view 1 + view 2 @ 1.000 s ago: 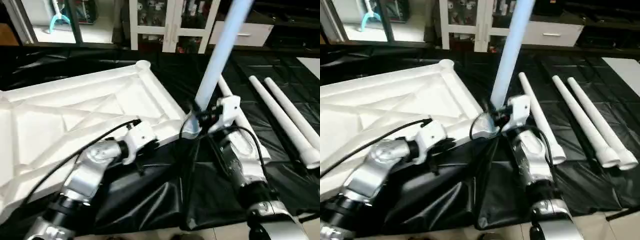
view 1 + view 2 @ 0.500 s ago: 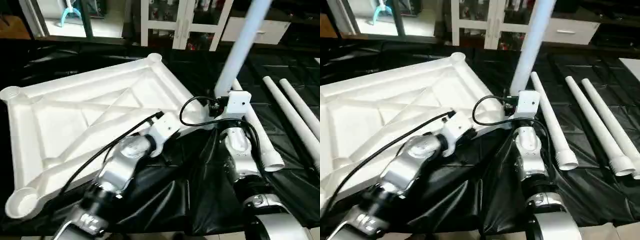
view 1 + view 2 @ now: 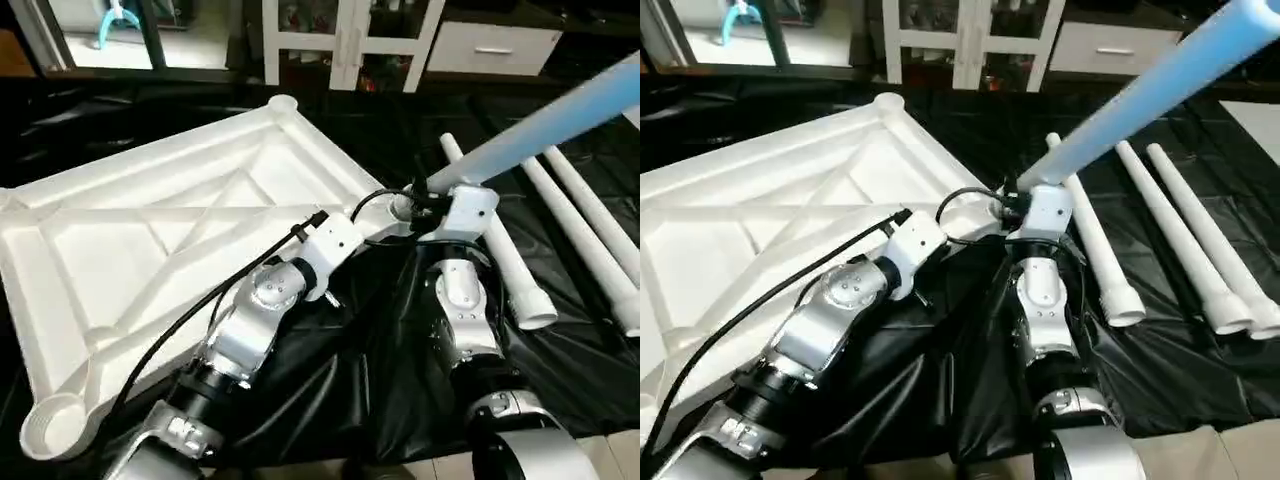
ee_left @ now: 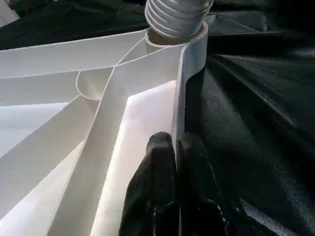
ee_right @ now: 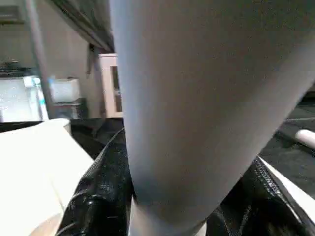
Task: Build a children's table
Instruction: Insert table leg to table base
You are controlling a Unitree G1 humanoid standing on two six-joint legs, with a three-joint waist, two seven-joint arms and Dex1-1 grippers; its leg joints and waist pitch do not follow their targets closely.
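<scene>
- Upside down on black sheeting (image 3: 330, 390): table top (image 3: 150, 240).
- Pinching its edge wall, fingers pressed together: left gripper (image 4: 176, 147).
- Clamped on a tilted leg (image 3: 1150, 95), apparently seated at the corner socket: right gripper (image 3: 425, 205).
- Flat beside: three spare legs (image 3: 1160, 230).

Black plastic sheeting (image 3: 330, 400) covered floor, creased and glossy. White glass-door cabinet (image 3: 345, 40) stood along far wall (small items on shelves, too small to identify). White drawer unit (image 3: 490, 45) sat beside it. Pale bare floor (image 3: 600, 455) showed at sheeting's near edge.
</scene>
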